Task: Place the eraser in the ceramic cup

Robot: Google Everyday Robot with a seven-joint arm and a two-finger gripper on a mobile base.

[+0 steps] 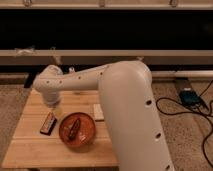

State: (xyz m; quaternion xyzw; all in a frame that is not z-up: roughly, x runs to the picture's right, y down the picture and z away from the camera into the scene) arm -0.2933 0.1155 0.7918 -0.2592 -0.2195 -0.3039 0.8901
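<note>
The tool point(54, 106) hangs over the left rear of the bench point(35, 150), jaws apart. The eraser point(48, 123) lies flat nearer the front, just left of a red-orange plate point(86, 135).

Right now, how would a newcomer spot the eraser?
On the wooden table, look left of the red-orange plate. The eraser lies there, in front of the gripper over the table's left side. It is the small dark block; the pale beige block sits by the plate's right rim.
</note>
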